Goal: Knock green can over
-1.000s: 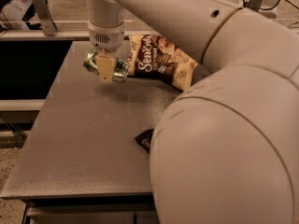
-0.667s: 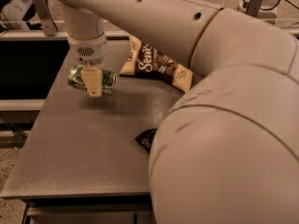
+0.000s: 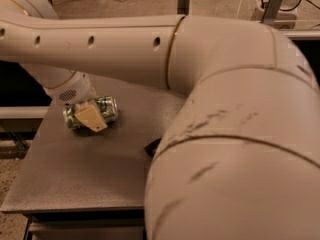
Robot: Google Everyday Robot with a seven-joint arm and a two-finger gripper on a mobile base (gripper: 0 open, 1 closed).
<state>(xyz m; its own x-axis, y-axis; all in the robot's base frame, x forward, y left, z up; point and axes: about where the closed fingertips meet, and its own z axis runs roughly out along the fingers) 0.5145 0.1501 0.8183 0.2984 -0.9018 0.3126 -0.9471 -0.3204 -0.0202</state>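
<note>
The green can (image 3: 107, 109) lies on its side on the grey table (image 3: 75, 179), near the table's left edge, its long axis running left to right. My gripper (image 3: 91, 120) is right at the can, its cream tip in front of the can's middle and hiding part of it. My arm reaches in from the lower right and fills most of the right and top of the view.
A corner of the black snack bar wrapper (image 3: 152, 147) shows on the table beside my arm. The chip bag is hidden behind the arm. The table's left edge drops to a dark gap and the floor (image 3: 10, 149).
My gripper and the green can have moved left and toward the front of the table. The can now lies flat on the surface. The arm now hides the chip bag.
</note>
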